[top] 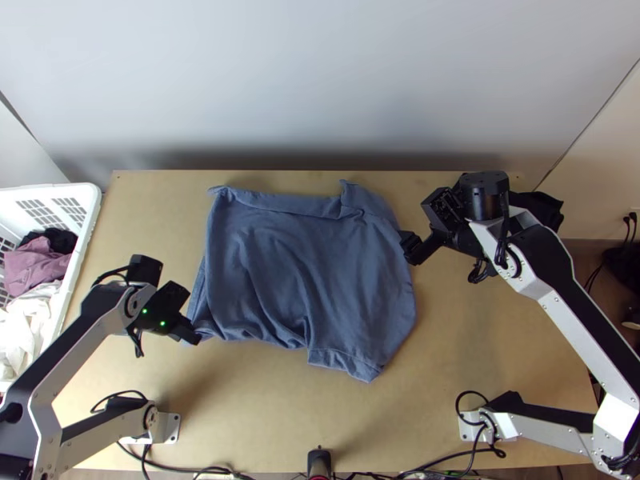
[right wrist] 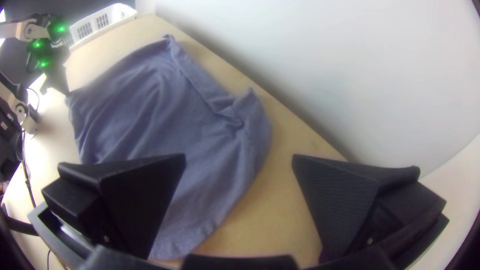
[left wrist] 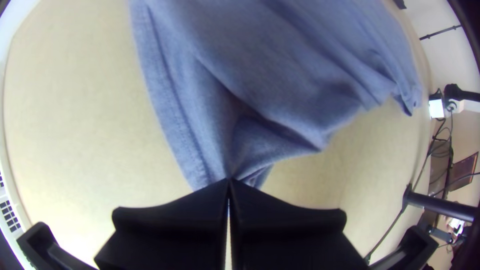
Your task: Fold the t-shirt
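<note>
"Where's the blue-grey cloth t-shirt (top: 304, 256)?"

"Spread on the light wooden table (top: 240, 416), creased, its near edge uneven."

"And the left arm (top: 84, 344)?"

"Bent low, its black left gripper (top: 195, 337) at the shirt's near left corner, fingers together, clamped on the cloth (just a gathered pinch)."

"The right arm (top: 572, 300)?"

"Stretched up past the shirt's right side, its black right gripper (top: 410, 248) angled back toward that edge, fingers wide apart."
</note>
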You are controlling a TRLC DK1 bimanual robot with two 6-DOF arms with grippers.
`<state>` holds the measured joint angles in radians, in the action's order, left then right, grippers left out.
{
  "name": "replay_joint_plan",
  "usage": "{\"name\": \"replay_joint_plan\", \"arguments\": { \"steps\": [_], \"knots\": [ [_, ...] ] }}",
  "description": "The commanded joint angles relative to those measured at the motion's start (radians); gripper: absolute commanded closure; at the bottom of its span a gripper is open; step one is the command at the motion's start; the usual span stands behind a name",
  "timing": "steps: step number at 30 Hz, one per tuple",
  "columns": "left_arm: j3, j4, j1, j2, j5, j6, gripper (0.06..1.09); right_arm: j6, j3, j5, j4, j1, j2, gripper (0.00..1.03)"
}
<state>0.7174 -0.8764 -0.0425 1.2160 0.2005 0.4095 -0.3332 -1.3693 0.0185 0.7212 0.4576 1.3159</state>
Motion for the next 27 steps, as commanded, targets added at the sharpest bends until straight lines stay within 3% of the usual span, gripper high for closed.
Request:
{"name": "replay_joint_plan", "arguments": {
  "steps": [1,13,22,27],
  "knots": [
    [-0.003,-0.081,0.047,-0.081,-0.009,0.066,1.05,0.0,-0.002,0.0,0.001,0.003,0.0,0.04],
    [-0.013,-0.197,0.357,-0.148,-0.029,0.367,1.05,0.002,0.065,0.001,0.001,0.096,0.002,0.04],
    [-0.038,-0.211,0.494,-0.147,-0.049,0.497,1.05,0.02,0.262,0.034,0.004,0.283,-0.009,0.04],
    [-0.038,-0.203,0.602,-0.142,-0.062,0.592,1.05,0.033,0.259,0.049,-0.002,0.291,0.009,0.04]
  ]
}}
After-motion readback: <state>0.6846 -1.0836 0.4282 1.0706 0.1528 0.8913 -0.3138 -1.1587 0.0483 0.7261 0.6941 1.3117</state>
